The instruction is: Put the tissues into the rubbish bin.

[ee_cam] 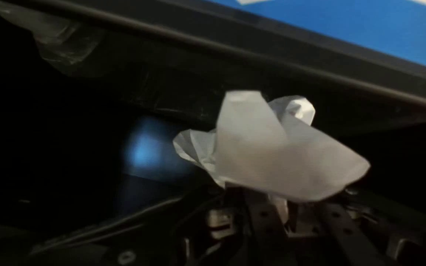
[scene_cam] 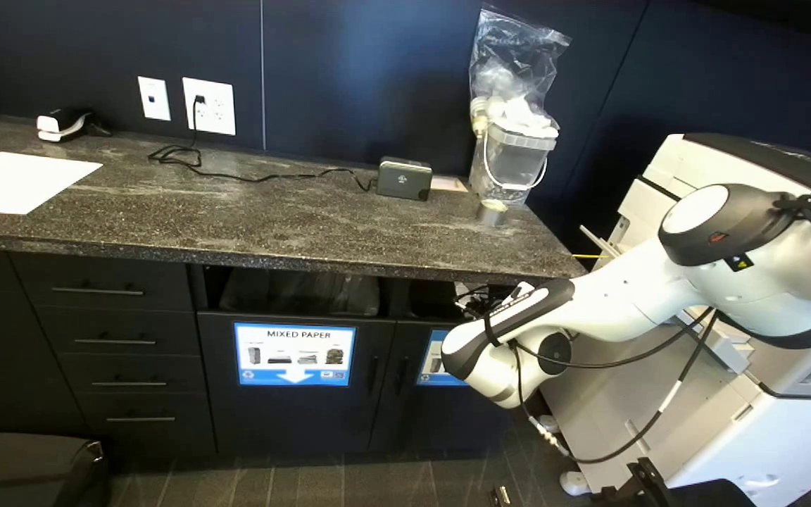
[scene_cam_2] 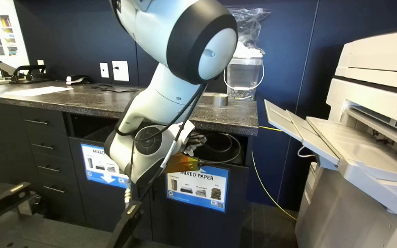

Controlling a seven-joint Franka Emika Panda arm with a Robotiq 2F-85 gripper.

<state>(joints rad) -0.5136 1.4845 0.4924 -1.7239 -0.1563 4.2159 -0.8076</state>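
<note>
Wrist view shows claw (ee_cam: pixel 290 207) w/ crumpled wht tissue (ee_cam: pixel 264 155) in its grip (dark bin (ee_cam: pixel 176 85) in bkgd).

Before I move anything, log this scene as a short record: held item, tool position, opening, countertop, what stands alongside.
Held item: crumpled white tissue, gripped by the tool
Tool position: at the under-counter opening; exact depth unclear
Opening: MIXED PAPER sign below it; interior mostly too dark to read
Release: not yet done
Countertop: paper sheet, tape roll, clear bucket, among other things
Alongside: printer, beyond the counter's end
</note>
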